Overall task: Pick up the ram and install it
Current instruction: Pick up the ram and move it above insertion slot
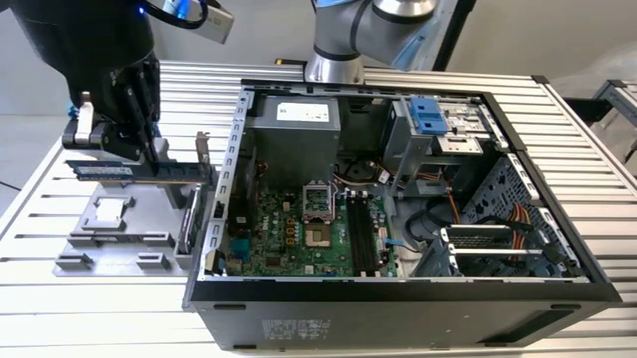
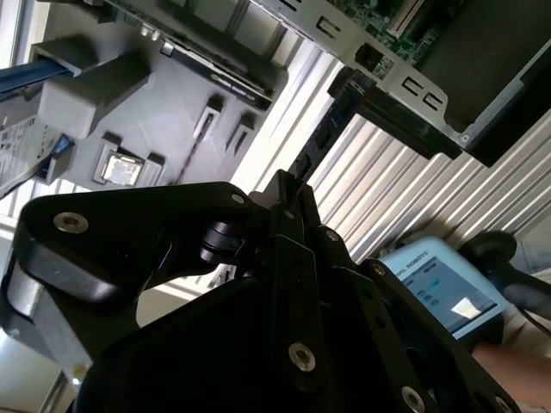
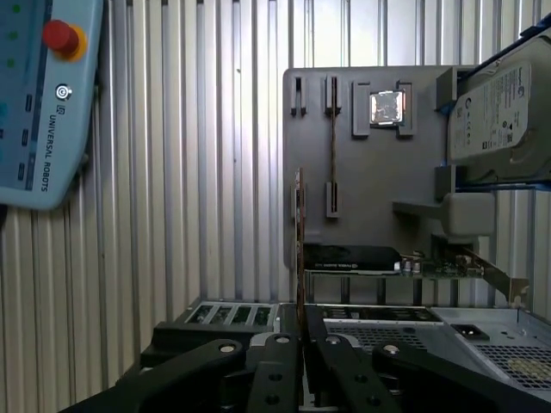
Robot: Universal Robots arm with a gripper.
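Pincer (image 3: 301, 337) seemingly around ram (image 1: 104, 171), its chip face in exterior view.

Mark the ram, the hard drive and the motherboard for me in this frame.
ram (image 1: 104, 171): exterior view, on the strip's blue face.
hard drive (image 3: 495, 112): first wrist view, on its silver labelled face.
motherboard (image 1: 268, 239): exterior view, on the green board surface.

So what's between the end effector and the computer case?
An expansion card standing on edge in the gray fixture, seen in the exterior view.
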